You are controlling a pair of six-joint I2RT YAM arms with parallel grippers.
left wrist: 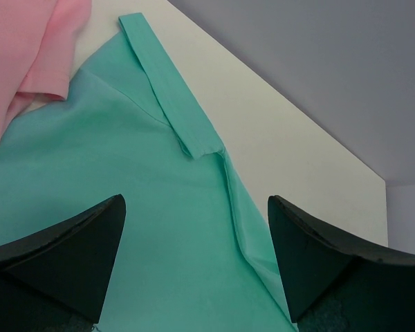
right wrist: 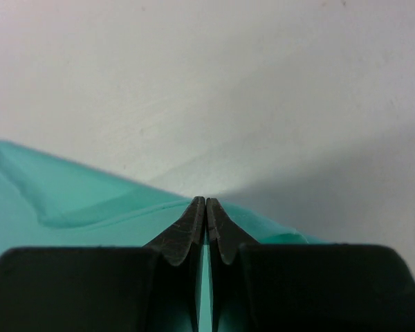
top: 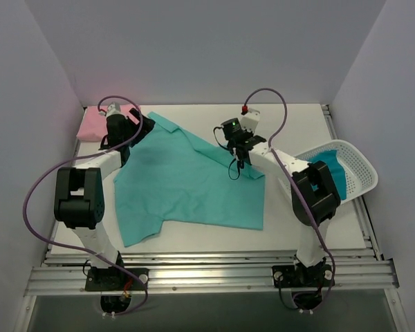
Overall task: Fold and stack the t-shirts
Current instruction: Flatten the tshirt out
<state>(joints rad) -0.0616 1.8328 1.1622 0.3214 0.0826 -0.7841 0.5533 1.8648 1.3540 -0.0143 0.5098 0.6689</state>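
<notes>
On the white table, centre frame, your right gripper pinches the mint-green tee edge (left gripper gapes, empty); pull it flat before folding.

1. The mint-green t-shirt lies spread flat, its far-right edge pinched in the right fingers and its sleeve under the parted left fingers.
2. The pink t-shirt is folded just beyond the left fingers.
3. The teal t-shirt is crumpled well right of the right fingers.

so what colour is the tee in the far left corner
The tee is pale pink, clearest in the left wrist view.
</notes>
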